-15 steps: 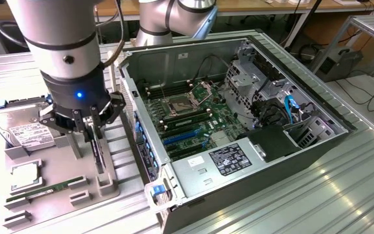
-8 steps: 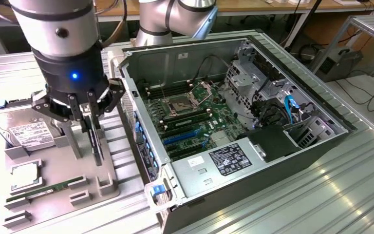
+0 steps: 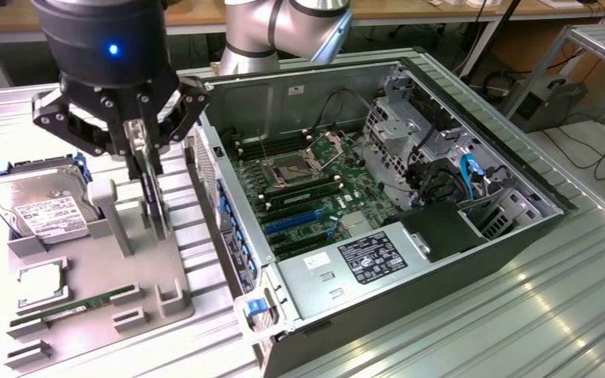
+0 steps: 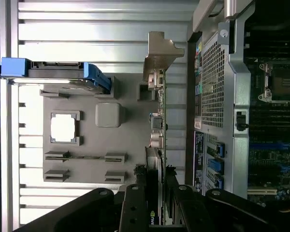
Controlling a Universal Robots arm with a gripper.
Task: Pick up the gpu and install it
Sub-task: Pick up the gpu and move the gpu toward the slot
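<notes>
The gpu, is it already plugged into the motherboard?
No, the gpu is held on edge by the gripper above the gray tray outside the computer case.

- gripper (image 3: 145,161): black body seen as smooth and semi-gloss; links seen as dull black metal.
- gpu (image 3: 154,203): board noted as dark and matt; bracket (image 4: 159,53) noted as bare silvery metal with a soft sheen.
- holder tray (image 3: 103,268): grey matt plastic, smooth.
- hard drive (image 3: 40,206): silvery metal casing, white paper label; blue plastic carrier (image 4: 94,77) seen around it.
- memory stick (image 3: 72,309): green board.
- computer case (image 3: 281,102): grey sheet metal, matt; perforated panel (image 4: 212,82) noted.
- motherboard (image 3: 318,201): green board, blue plastic slots.
- table (image 3: 554,315): ribbed aluminium, brushed sheen.
</notes>
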